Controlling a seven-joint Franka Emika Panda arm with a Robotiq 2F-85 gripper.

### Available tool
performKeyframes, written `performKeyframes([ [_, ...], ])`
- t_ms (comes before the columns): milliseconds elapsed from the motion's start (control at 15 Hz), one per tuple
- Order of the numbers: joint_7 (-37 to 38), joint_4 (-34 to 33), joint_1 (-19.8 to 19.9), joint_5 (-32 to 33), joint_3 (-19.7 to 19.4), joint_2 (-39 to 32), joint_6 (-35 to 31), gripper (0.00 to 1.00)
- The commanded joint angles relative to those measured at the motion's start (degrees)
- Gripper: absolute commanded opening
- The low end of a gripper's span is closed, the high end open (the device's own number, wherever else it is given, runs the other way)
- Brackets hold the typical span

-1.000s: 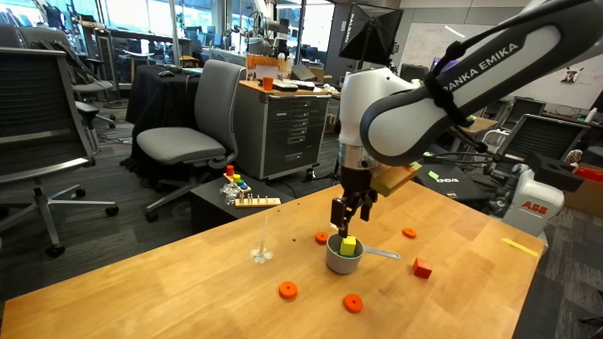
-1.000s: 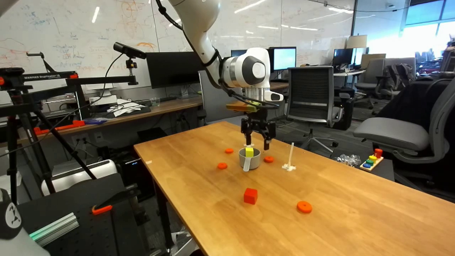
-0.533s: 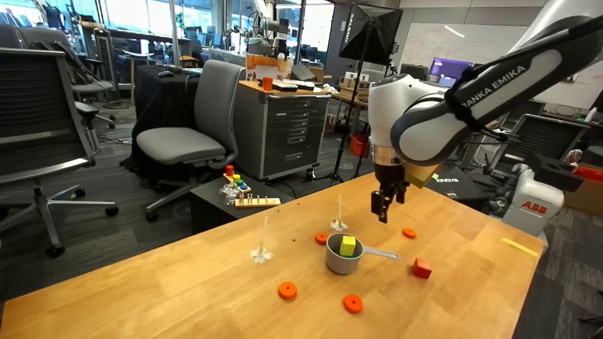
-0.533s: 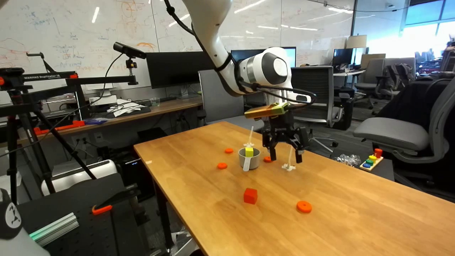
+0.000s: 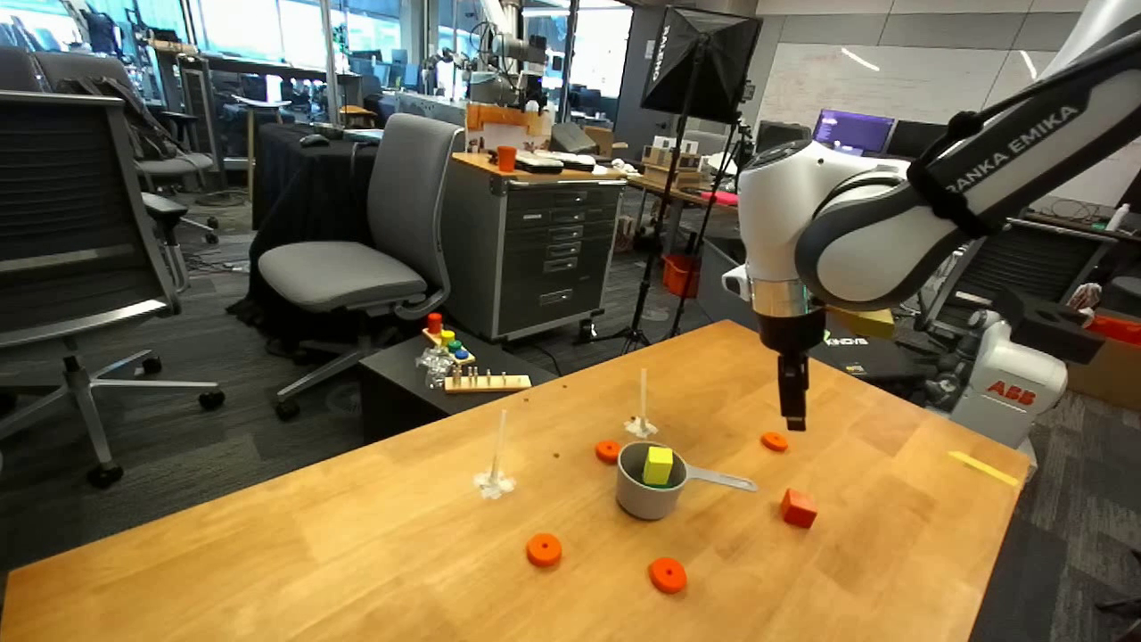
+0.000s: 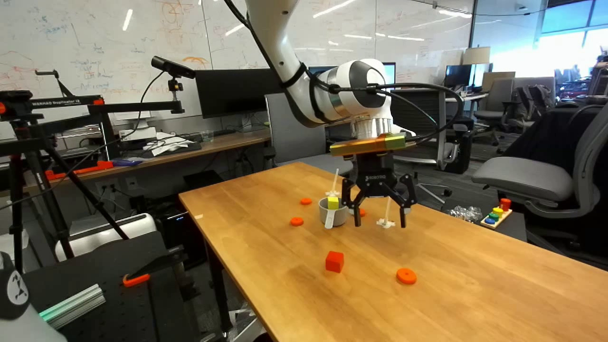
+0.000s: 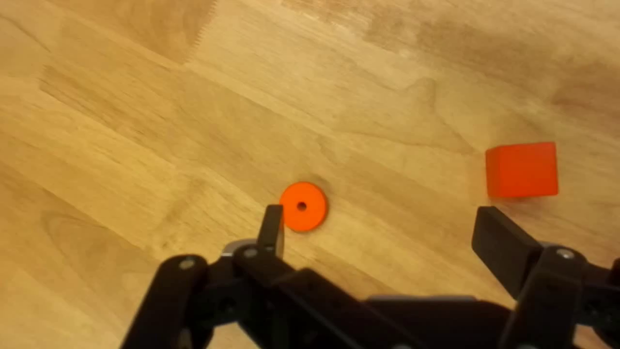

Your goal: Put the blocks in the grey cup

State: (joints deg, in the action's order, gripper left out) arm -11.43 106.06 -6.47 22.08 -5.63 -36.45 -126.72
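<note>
My gripper [image 7: 380, 207] is open and empty above the table, away from the grey cup. It shows in both exterior views [image 5: 792, 426] [image 6: 380, 226]. The grey cup [image 5: 644, 501] stands upright with its handle out; it also shows in an exterior view [image 6: 340, 218]. A yellow block [image 5: 659, 465] sits inside, with some green under it. A red block [image 5: 799, 508] lies on the table; in the wrist view it [image 7: 525, 169] is beyond the right finger. An orange disc block [image 7: 310, 208] lies below the left fingertip, partly covered by it. More orange discs [image 5: 544, 549] [image 5: 668, 575] [image 5: 608, 451] lie around the cup.
Two thin upright pegs [image 5: 497, 459] [image 5: 643, 401] stand taped to the table [image 5: 401, 553] beyond the cup. Yellow tape [image 5: 983, 468] lies near a table edge. A low black side table [image 5: 406, 392] with a peg toy stands beside it.
My gripper has moved away from above the cup, over toward the lone orange disc, and has turned about its axis. The cup and blocks stay in place.
</note>
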Motion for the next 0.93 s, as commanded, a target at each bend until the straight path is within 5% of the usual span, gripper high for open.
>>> performKeyframes([
  [0,-9.7,5.3,3.1,0.8,4.1,4.7,2.0,1.00],
  [200,-14.2,7.1,4.1,0.0,6.3,5.0,3.4,1.00],
  [867,-10.8,9.0,2.8,2.2,7.1,2.7,2.4,1.00],
])
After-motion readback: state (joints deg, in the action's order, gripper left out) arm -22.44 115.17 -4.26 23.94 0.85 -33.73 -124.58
